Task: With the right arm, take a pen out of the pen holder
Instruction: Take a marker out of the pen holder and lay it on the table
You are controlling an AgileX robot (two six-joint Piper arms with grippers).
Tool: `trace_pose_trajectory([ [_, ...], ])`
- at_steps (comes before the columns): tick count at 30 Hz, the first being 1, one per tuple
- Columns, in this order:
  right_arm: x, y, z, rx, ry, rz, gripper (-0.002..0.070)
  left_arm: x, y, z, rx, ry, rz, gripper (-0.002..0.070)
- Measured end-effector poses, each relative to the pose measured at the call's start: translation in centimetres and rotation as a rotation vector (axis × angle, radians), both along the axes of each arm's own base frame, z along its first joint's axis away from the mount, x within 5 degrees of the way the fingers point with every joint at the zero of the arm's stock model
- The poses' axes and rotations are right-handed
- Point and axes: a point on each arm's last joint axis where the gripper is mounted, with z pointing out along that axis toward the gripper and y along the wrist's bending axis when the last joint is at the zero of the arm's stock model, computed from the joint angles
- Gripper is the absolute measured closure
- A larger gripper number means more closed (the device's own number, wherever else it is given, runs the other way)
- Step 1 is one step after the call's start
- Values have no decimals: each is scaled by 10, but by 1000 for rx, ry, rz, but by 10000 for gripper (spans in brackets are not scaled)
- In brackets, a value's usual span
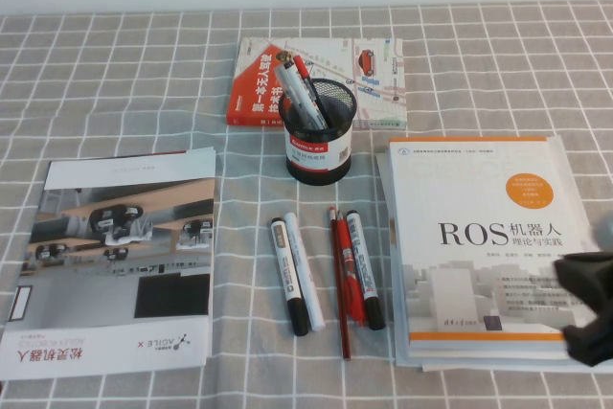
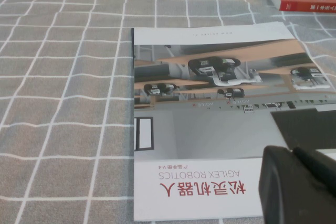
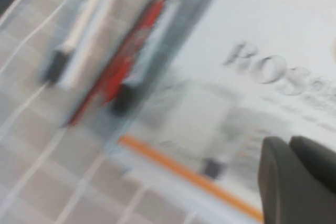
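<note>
High view shows a desk (image 1: 115, 64) under a grey cloth with a white check. The biggest thing on it is a white book (image 1: 479, 246) at the right, with orange bands at its top and bottom edges. Its cover reads "ROS 机器人" in large black type, and the smaller line under that is too small to read surely. It lies on a stack of similar covers.

At the left lies a brochure (image 1: 120, 265), turned away from the robot. The left wrist view gives its red title as "松灵机器人", with "AGILEX ROBOTICS" in grey beside it. At the far middle lies a red book (image 1: 321, 79). It has white Chinese writing on its red part that is too small to read.

The black mesh holder (image 1: 319, 141) stands upright just before the red book. Several pens (image 1: 299, 93) lean in it, one of them red-capped. A white label on its wall cannot be read. Five loose pens (image 1: 330, 275) lie side by side between the brochure and the white book.

The right gripper (image 1: 584, 304) hangs over the white book's near right edge, well apart from the holder. It is closed tight and holds nothing. The left gripper (image 2: 296, 182) sits over the brochure's near corner. How far open it is cannot be told.
</note>
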Motion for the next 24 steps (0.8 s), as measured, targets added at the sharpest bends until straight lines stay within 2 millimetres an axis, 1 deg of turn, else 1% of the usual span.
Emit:
trace_pose_trajectory([
  [3, -4, -25, -23, 50, -81, -90, 688, 0, 0, 0, 0, 0, 0, 678],
  [8, -30, -63, -61, 108, -203, -251, 688, 0, 0, 0, 0, 0, 0, 678],
  [11, -49, -77, -81, 126, -264, -330, 688, 0, 0, 0, 0, 0, 0, 678],
  [14, -63, -85, -100, 144, -329, -387, 688, 0, 0, 0, 0, 0, 0, 678],
  [15, -66, -87, -101, 150, -353, -404, 688, 0, 0, 0, 0, 0, 0, 678],
  [18, -72, -90, -98, 171, -419, -429, 688, 0, 0, 0, 0, 0, 0, 678],
  [24, -81, -92, -96, 184, -475, -442, 688, 0, 0, 0, 0, 0, 0, 678],
])
